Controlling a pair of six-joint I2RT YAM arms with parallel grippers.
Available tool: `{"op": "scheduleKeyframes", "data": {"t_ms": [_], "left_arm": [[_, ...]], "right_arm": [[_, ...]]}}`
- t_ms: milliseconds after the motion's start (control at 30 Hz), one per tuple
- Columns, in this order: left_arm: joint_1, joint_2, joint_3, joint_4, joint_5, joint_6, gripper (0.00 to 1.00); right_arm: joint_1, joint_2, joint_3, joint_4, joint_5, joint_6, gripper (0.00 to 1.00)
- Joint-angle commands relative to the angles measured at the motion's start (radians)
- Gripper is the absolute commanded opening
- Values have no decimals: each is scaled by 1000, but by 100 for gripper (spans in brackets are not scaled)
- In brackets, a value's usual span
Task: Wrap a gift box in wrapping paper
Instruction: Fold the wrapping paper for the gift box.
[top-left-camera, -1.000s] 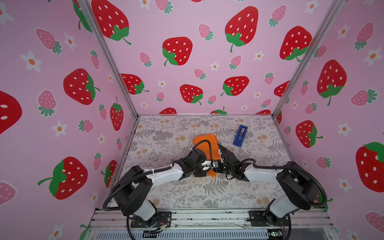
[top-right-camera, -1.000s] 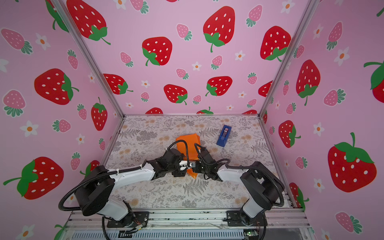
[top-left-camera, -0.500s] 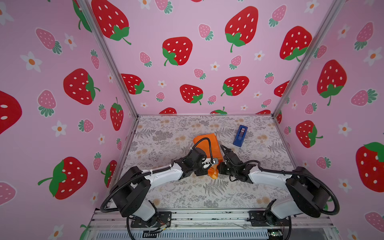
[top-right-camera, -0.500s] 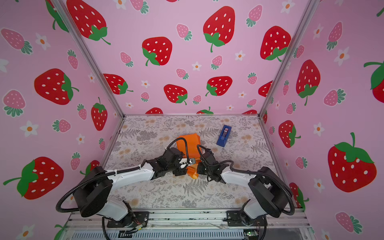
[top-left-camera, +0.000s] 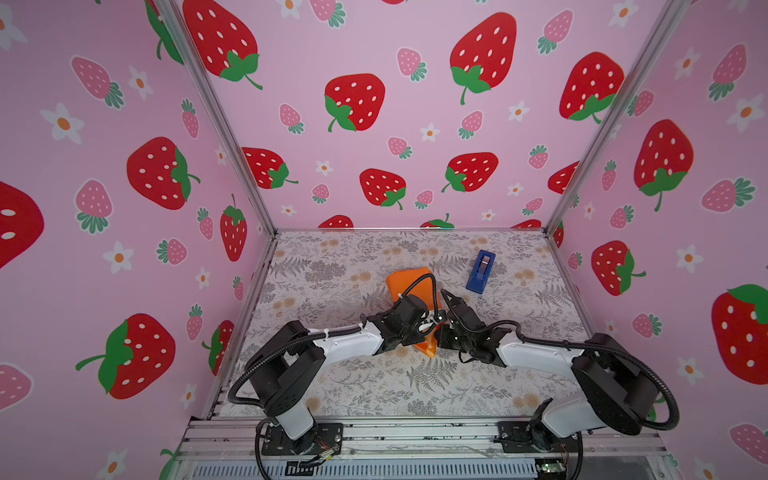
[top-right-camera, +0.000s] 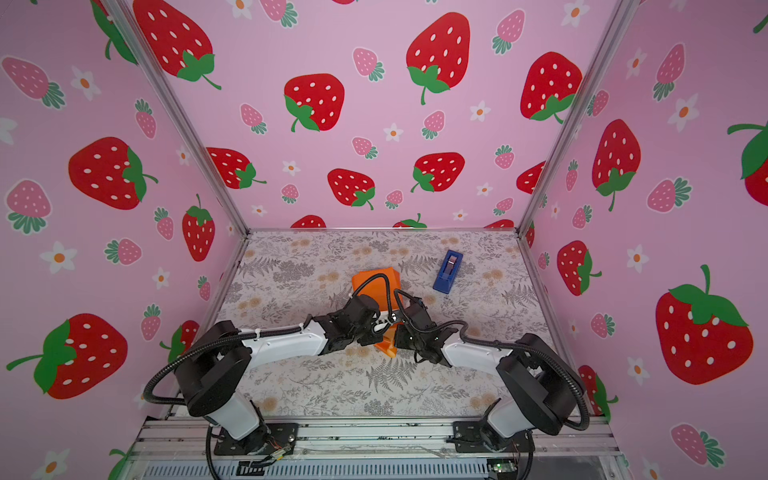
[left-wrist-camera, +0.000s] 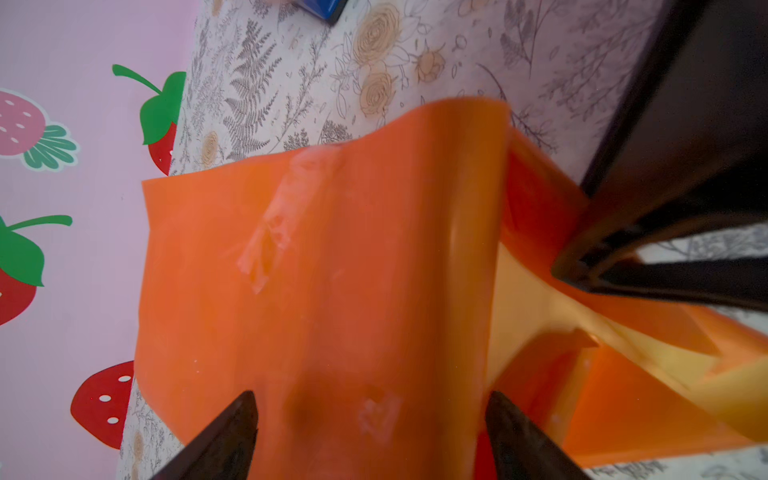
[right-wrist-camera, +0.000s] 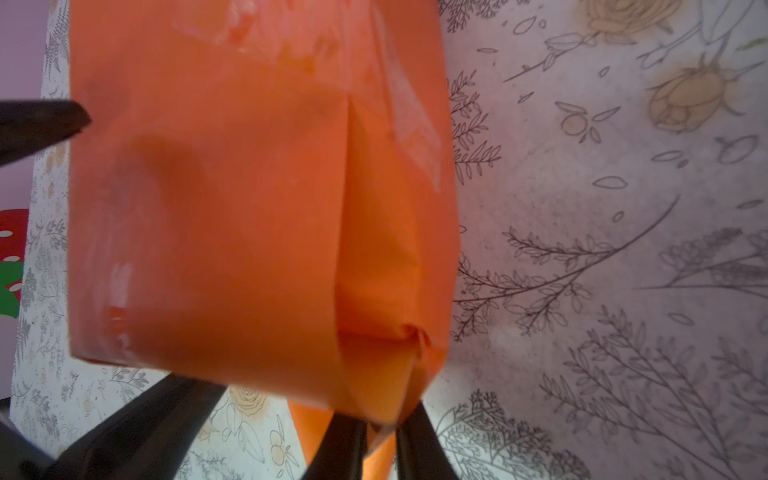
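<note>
On the desk (top-left-camera: 332, 374) lies the wrapping paper (top-left-camera: 409, 279), folded round the gift box, which I cannot see. Its long axis runs away from my bases. My left tool (left-wrist-camera: 370, 432) stands spread wide over its top. My right tool (right-wrist-camera: 380, 440), at the near end, pinches the loose end flap (right-wrist-camera: 386, 249).

One wrapping paper (top-left-camera: 406, 281), one tape dispenser (top-left-camera: 481, 271), two arms (top-left-camera: 349, 343) (top-left-camera: 536, 357)

Tape dispenser (top-left-camera: 481, 271) lies behind and right of wrapping paper (top-left-camera: 409, 282).
</note>
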Motion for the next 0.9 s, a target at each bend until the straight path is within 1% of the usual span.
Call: {"op": "scheduleKeyframes", "data": {"t_ms": [0,167,433,600,733,867], "left_arm": [[-4,-26,-12,-3,-24,22,87],[-3,-72,-39,-56,20,29,87],[0,-101,-75,-71,37,33,87],[3,-106,-82,-85,42,37,87],[8,-120,-93,-87,41,37,87],[12,-135,-97,-86,43,37,87]], "right_arm": [[1,0,19,-9,11,16,18],[-4,2,17,32,14,32,18],[-13,21,25,136,19,78,18],[-13,40,33,161,46,101,17],[-15,33,17,172,92,133,14],[-14,16,-31,275,88,187,14]]}}
